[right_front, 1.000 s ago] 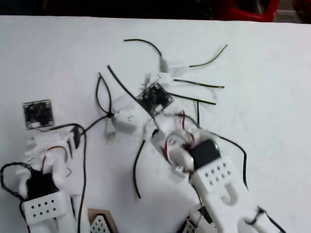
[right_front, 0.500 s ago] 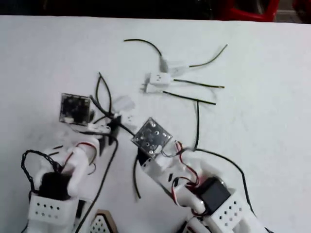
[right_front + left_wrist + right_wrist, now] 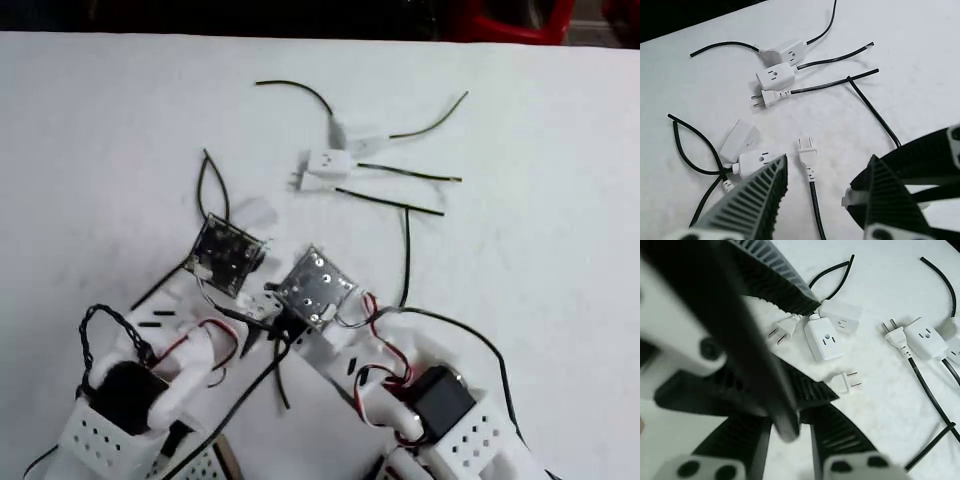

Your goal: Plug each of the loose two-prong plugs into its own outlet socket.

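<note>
Though bracketed by the left gripper (image 3: 827, 162), not yet held: plug (image 3: 807, 156) flat on the table (image 3: 920, 60), prongs aimed away from the wrist, cord (image 3: 815, 210) trailing back toward it. Jaws of that gripper spread wide, gripping nothing. Nearest socket (image 3: 756, 161) just beside one finger (image 3: 767, 192), another white socket (image 3: 740, 140) right by it. Farther off, two more sockets (image 3: 775, 76) and a second plug (image 3: 771, 97) bunched together. Close alongside, right gripper (image 3: 292, 322); parted or clenched, cannot tell.

Likely trouble from here: clashing of the two grippers, given so little room between them; pinching the plug askew, with prongs then missing the slots; shoving the loose socket along the table instead of mating, unless pinned down by the other arm; snagging cords looping beneath both arms.

Plain white table, smooth-looking and probably slick. Beyond its far edge, a dark room and something red (image 3: 510, 18).
</note>
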Robot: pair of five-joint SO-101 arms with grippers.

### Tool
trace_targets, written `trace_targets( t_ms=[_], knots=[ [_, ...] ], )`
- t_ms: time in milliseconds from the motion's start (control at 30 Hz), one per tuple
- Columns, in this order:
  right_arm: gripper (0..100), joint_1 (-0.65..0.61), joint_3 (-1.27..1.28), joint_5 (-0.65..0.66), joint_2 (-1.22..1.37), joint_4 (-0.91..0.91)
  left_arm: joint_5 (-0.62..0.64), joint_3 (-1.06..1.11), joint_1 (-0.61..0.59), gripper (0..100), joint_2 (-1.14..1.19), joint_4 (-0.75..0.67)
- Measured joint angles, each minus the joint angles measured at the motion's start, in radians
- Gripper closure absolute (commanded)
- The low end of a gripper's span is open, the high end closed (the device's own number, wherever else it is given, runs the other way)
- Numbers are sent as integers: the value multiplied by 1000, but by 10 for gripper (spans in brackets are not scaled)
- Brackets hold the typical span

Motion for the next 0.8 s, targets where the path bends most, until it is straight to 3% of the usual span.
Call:
trace_targets(
  t_ms=[200, 433, 600, 800],
  knots=[
    [981, 101, 0, -8, -3, -17, -18, 0, -124, 736, 9, 2],
    [981, 302, -2, -54, -3, -91, -144, 0, -270, 694, 20, 21],
    [981, 509, -2, -101, -3, -169, -169, -40, -255, 676, 206, 37],
    [981, 709, -2, -196, -3, -252, -100, -150, -120, 675, 502, 37]
  ],
)
